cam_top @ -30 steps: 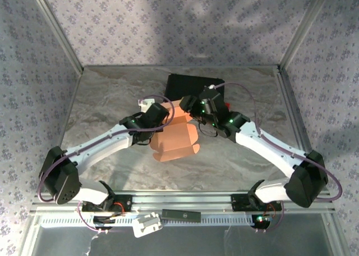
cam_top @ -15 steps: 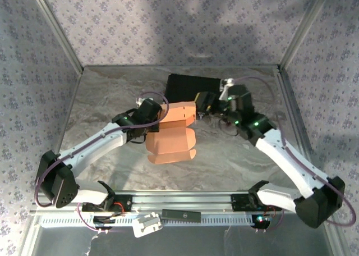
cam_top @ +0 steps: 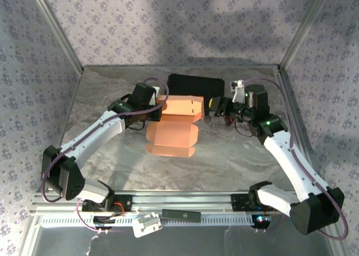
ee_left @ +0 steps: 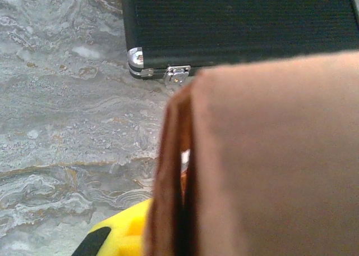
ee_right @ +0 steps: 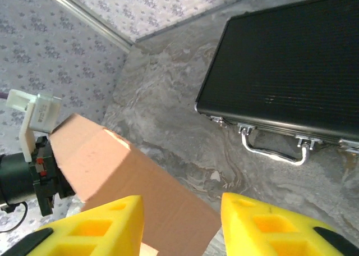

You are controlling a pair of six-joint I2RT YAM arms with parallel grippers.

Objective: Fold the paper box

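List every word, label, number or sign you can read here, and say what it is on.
No text can be read in any of the views.
The paper box: plain cardboard, no print.
The case: no label or brand visible on its lid or latches.
The dark bar on the near rail: any marking is too small to read.

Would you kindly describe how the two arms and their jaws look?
The left arm and right arm have white link shells and black joint housings. Thin purple cables loop along both; a green light glows on the right one. The jaws are yellow.
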